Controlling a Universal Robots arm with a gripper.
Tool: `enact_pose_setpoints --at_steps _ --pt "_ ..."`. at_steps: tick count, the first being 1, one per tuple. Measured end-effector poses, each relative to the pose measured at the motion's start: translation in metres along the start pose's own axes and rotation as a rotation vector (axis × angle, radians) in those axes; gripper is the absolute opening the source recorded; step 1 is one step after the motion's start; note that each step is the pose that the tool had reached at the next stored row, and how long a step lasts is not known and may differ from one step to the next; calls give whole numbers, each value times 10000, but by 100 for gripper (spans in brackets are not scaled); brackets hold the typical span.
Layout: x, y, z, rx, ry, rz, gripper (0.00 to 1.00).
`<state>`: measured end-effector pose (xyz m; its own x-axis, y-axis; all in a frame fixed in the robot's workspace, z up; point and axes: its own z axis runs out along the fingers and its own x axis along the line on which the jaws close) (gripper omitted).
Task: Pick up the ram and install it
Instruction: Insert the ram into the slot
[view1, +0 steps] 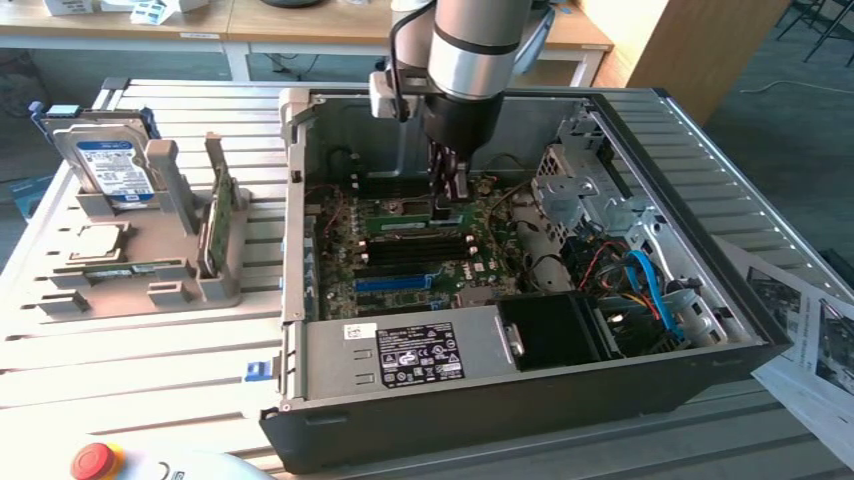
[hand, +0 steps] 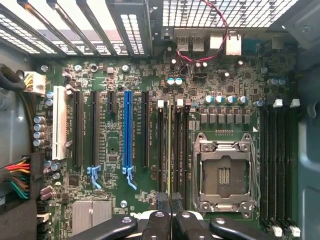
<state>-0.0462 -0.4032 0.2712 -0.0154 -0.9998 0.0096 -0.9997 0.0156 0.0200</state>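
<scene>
End effector (hand: 170, 202) clenched on ram (hand: 169, 150), held edge-on over motherboard memory slots (hand: 180, 150); any tilt or offset risks jamming it half-seated

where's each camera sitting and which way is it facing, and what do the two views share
Exterior view: off the arm, above and outside the open computer case, angled down into it; the arm's wrist and end effector show inside the case.
Wrist view: on the wrist, facing along the end effector onto the motherboard; the end effector shows shut on the ram, seen edge-on.
Shared: the end effector, the ram, the motherboard and its memory slots.
</scene>
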Motion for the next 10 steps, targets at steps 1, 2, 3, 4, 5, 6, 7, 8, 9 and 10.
enact_pose_setpoints --at_steps 1,2,3,4,5,6,7,8,9,10 --pt "0 1 8 -1 0 -1 12" --pt "0 2 14 0 0 -2 12" --pt "0 4 21 0 0 -1 12" --pt "0 5 27 0 0 -1 12" --pt "0 6 31 -1 1 -1 12" --pt "0 6 31 -1 2 -2 12" --pt "0 6 31 -1 2 -1 12" --pt "0 6 32 -1 1 -1 12" --pt "0 6 33 0 -1 -2 12" --pt "0 6 33 0 -1 -1 12"
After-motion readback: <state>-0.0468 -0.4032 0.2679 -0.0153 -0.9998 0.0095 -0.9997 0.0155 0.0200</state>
